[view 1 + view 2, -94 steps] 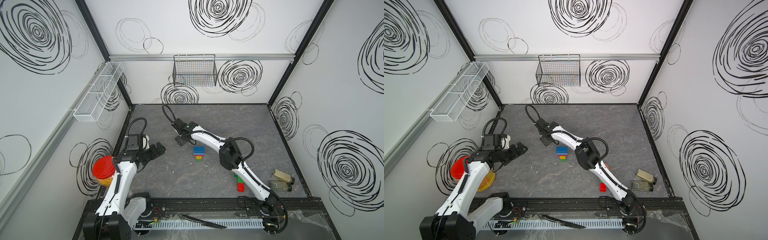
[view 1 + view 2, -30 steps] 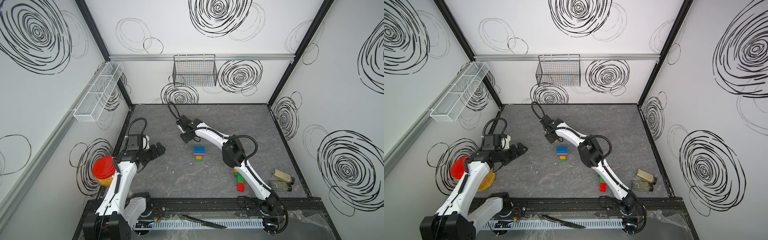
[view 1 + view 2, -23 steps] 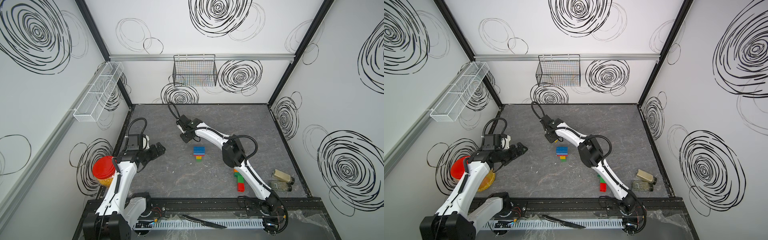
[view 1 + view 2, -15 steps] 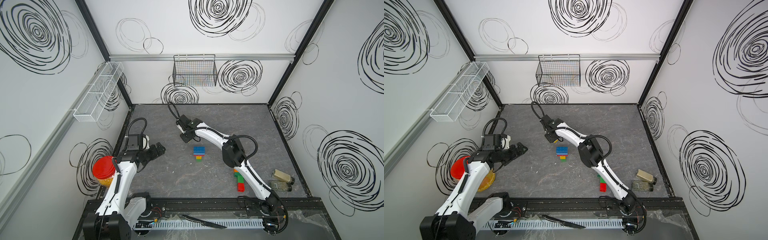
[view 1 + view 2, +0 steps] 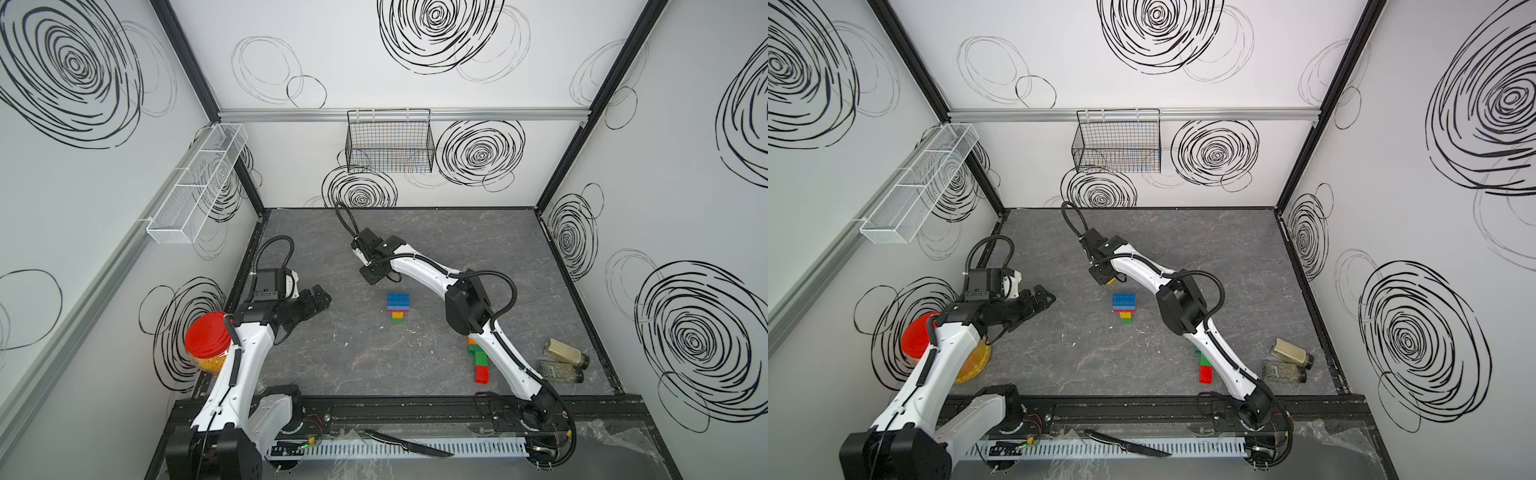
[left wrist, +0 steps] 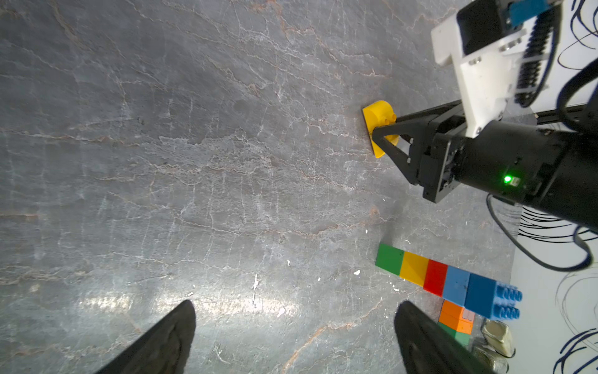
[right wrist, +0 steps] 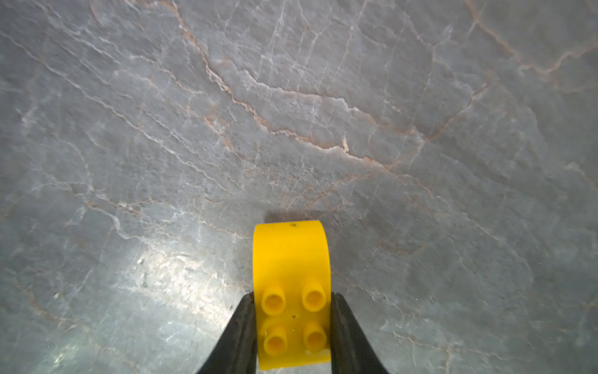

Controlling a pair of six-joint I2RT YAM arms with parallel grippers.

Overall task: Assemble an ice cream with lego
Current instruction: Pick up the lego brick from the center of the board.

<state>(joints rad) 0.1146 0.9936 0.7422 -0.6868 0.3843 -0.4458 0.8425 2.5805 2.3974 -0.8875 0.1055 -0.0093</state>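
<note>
My right gripper (image 7: 293, 323) is shut on a yellow dome-shaped lego piece (image 7: 291, 259), one black finger on each side and the studs facing the camera, low over the grey floor. The left wrist view shows the same yellow piece (image 6: 378, 118) at the right gripper's (image 6: 383, 137) tip. In front of it lies a joined lego stack (image 5: 398, 305), blue, red, yellow and green, seen in both top views (image 5: 1123, 305). An orange, green and red lego row (image 5: 478, 361) lies by the right arm. My left gripper (image 6: 294, 323) hangs open and empty at the left (image 5: 322, 299).
A red-lidded jar (image 5: 208, 338) stands behind the left arm. Two spice bottles (image 5: 566, 354) lie at the right front corner. A black wire basket (image 5: 390, 141) hangs on the back wall and a white mesh shelf (image 5: 195, 183) on the left wall. A knife (image 5: 409, 446) lies on the front rail.
Since three seconds ago the right gripper has shifted slightly back and right. Over the last second its jaws have closed on the yellow piece. The left arm has not moved.
</note>
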